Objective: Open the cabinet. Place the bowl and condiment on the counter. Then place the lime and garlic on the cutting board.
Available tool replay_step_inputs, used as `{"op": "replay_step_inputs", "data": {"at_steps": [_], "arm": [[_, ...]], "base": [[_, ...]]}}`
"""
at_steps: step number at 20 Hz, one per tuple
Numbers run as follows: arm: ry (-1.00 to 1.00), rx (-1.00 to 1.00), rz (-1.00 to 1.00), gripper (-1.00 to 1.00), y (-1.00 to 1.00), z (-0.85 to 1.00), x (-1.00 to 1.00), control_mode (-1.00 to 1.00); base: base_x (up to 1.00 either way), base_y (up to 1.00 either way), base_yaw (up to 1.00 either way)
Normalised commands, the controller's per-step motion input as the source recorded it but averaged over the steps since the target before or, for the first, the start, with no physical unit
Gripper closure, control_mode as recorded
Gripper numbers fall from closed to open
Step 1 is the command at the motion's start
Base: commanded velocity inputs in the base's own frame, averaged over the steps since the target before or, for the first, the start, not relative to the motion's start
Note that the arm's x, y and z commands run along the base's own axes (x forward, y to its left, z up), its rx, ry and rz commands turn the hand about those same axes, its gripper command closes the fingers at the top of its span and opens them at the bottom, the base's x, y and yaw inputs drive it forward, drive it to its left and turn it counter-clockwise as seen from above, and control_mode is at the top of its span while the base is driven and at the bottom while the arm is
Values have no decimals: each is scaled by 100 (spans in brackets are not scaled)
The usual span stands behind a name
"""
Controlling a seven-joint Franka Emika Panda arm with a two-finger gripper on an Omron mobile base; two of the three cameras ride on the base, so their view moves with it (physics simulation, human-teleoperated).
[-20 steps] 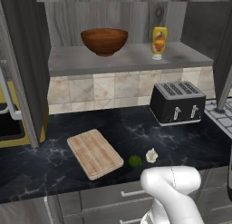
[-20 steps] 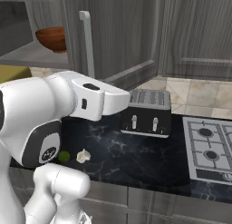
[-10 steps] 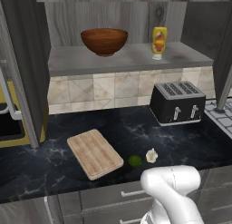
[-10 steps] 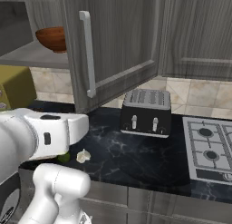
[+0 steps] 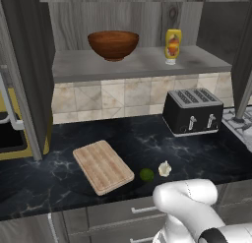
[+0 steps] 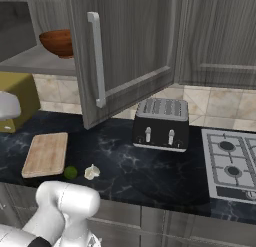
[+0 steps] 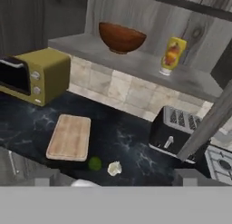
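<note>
Wide apart with nothing between them, the two fingertips of the gripper (image 7: 115, 178) stand at the bottom of the hand view, so the hand is released and empty, set well back from the worktop and looking over the whole scene. Nearest to it on the counter (image 5: 147, 141) lie the lime (image 5: 146, 174) and the garlic (image 5: 165, 168), just beside each other and off the near right corner of the cutting board (image 5: 103, 166), whose surface is bare. Further out, the cabinet (image 6: 125, 51) stands with its doors swung open, so the first step looks done. On its shelf the bowl (image 5: 113, 44) and the condiment (image 5: 172, 44) sit upright and well apart, above the toaster (image 5: 193, 111). By my reckoning, all four placements remain to be made.
</note>
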Motion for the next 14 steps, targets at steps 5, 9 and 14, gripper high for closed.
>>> {"op": "replay_step_inputs", "data": {"at_steps": [5,9,14], "arm": [[19,-27,0,-100,74,32,35,-100],[-5,-31,-2,-100,12,-39,55,-100],[-20,-35,0,-100,-11,-98,56,-100]], "base": [[0,0,0],[0,0,0],[0,0,0]]}}
